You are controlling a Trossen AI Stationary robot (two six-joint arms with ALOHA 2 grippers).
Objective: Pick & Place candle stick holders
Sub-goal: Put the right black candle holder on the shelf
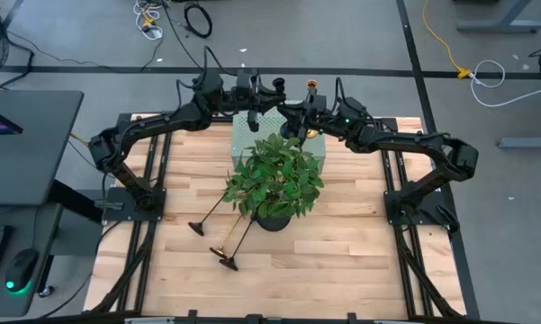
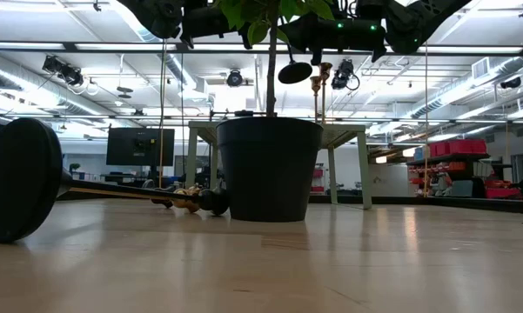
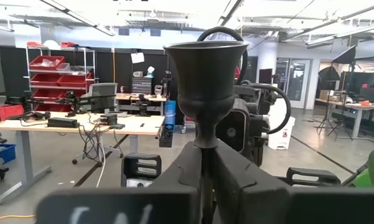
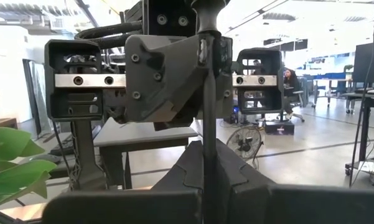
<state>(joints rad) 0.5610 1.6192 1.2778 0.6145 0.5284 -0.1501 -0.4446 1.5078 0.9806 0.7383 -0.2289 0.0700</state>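
Both grippers' jaws pinch one slim matte-black candlestick (image 3: 205, 81) by its stem, left gripper (image 3: 205, 165) under its flared cup, right gripper (image 4: 208, 165) lower down.

No legible text, label, brand, number or sign is present in any view. The blurred pale marks on the dark bar (image 3: 115, 211) at the near edge of the left wrist view cannot be read. The monitor (image 2: 140, 146) beyond the surface in the low view shows a dark screen. The white sheet (image 3: 137, 57) on the far wall is too small to read.
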